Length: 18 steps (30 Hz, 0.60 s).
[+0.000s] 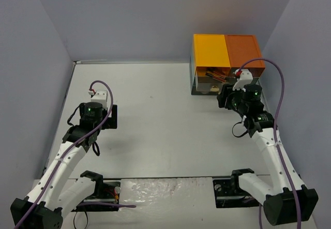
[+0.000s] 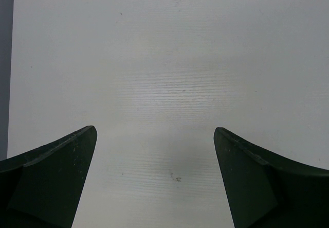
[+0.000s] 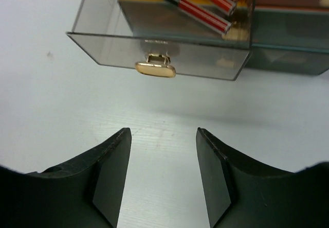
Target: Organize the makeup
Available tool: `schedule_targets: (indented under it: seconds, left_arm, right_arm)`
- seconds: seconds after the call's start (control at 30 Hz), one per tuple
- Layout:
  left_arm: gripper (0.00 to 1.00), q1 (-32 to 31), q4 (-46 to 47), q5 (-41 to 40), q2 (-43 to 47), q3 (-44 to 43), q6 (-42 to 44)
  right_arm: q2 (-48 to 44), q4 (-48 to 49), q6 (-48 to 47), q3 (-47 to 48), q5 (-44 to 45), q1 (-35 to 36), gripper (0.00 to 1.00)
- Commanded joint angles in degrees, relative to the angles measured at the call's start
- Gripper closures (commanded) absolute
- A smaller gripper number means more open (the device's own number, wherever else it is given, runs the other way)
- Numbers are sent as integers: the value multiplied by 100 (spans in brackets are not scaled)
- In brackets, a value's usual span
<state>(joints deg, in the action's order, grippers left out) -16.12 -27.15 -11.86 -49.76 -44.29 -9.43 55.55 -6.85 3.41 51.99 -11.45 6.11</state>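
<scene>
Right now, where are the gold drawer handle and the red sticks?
gold drawer handle [image 3: 155, 69]: right wrist view, middle of the knob.
red sticks [image 3: 198, 13]: right wrist view, barrel of the nearest stick.

A white table [image 1: 155, 120] is closed in by plain grey walls [image 1: 155, 17] on its far, left and right sides. A small drawer unit [image 1: 226, 66] stands at the far right corner of the table, close to the right wall. The left half of its top [image 1: 211, 50] is yellow and the right half [image 1: 243, 50] is orange. Under the yellow half a clear drawer [image 3: 103, 37] is pulled out toward the near edge, with a small gold handle [image 3: 155, 68] at the middle of its front. The drawer beside it [image 3: 288, 58], under the orange half, is pushed in. A wrinkled, glossy patch [image 1: 165, 193] lies along the middle of the table's near edge.
</scene>
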Motion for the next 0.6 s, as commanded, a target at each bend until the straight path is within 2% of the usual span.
schedule_targets:
  seconds: [0.0,0.1,0.57]
  left_arm:
    - [3,-5,289,8,-47,-185,20]
    - [3,-5,272,6,2,-177,21]
    - [3,-14,262,-7,124,-160,28]
  right_arm:
    - [353,641,634,-127,211,48,50]
    - [802,1290,632,-11,345,39,50]
    - [3162,2503,665,1661,497,38,49]
